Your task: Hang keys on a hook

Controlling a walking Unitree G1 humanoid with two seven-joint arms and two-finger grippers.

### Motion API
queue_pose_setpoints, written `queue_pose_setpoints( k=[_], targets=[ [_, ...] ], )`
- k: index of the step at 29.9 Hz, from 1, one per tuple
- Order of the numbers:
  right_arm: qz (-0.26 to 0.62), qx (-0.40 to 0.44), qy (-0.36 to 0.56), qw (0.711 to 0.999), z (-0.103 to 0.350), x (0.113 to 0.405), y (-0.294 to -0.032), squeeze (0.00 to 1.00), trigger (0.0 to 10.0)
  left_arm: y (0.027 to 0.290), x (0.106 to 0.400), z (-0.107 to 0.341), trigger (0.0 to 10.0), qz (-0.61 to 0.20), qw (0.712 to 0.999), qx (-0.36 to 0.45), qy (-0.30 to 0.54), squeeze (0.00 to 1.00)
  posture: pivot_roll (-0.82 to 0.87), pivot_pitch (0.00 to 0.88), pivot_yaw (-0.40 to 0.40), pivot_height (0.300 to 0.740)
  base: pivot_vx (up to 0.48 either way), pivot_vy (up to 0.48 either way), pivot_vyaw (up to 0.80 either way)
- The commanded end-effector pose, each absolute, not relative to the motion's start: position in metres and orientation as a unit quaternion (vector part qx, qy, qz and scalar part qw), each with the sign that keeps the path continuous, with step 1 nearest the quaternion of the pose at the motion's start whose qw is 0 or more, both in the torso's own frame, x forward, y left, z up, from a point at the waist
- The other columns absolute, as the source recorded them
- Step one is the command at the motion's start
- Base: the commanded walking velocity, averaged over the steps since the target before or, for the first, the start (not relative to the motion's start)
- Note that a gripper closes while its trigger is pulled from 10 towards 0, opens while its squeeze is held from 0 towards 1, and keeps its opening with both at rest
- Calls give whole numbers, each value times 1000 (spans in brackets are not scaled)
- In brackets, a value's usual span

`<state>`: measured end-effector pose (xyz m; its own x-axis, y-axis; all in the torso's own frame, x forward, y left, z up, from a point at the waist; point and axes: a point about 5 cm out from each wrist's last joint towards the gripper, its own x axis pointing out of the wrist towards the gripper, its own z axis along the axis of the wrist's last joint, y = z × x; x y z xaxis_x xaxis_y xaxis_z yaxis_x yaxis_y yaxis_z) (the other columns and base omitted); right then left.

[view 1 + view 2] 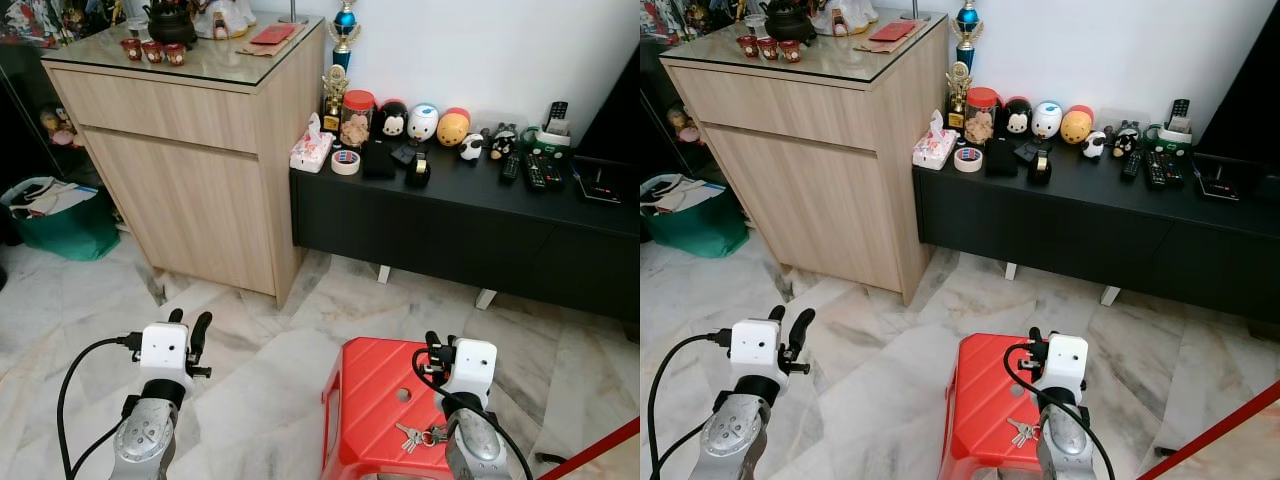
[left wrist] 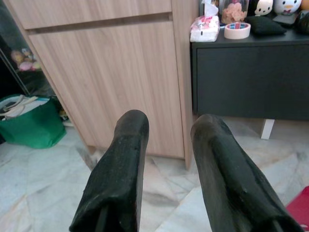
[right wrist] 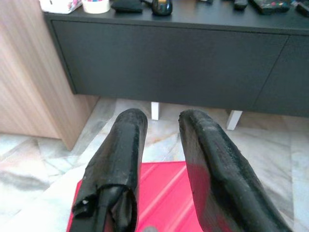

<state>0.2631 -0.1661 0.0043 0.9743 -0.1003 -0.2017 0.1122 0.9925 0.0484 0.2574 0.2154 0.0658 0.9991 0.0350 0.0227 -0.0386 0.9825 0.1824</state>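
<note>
A marble floor is seen across the room, pale with grey streaks. A tall wooden cabinet is stood on it at the left, and a glass top is laid over it. A dark teapot and small red cups are set on that top. A long black desk is placed right beside the cabinet, touching its side, against a white wall. Many small things are lined up on the desk: a tissue pack, a roll of tape, a jar with a red lid, round toy heads and remote controls. A green bag is left on the floor at the far left.

A red stool is stood on the floor near the robot, on its right side. The keys are lain on top of the stool, just beside the right arm.

The left gripper is held over the bare floor and pointed at the cabinet. Its jaws are released, with a gap between the two black fingers and nothing in them. The right gripper is held above the stool and pointed at the desk. Its jaws are released too, and nothing is held between its fingers.
</note>
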Motion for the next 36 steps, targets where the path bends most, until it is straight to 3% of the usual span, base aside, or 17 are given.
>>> queue_pose_setpoints(
  k=[1,7,20,36],
  targets=[
    [-63,34,106,992,4,265,-170,0,10000,215,259,66,10000,16,996,91,-8,0,80,12,-19,740,0,0,0],
    [-67,27,120,990,2,266,-174,0,10000,219,255,65,10000,19,996,89,-4,0,88,10,-28,735,0,0,0],
    [-63,27,126,990,2,268,-170,0,10000,220,255,65,10000,19,996,89,-3,0,90,10,-27,651,0,0,0],
    [-59,43,113,991,4,269,-168,0,10000,219,255,61,10000,11,995,96,12,0,93,10,-27,651,0,0,0]
  ],
)
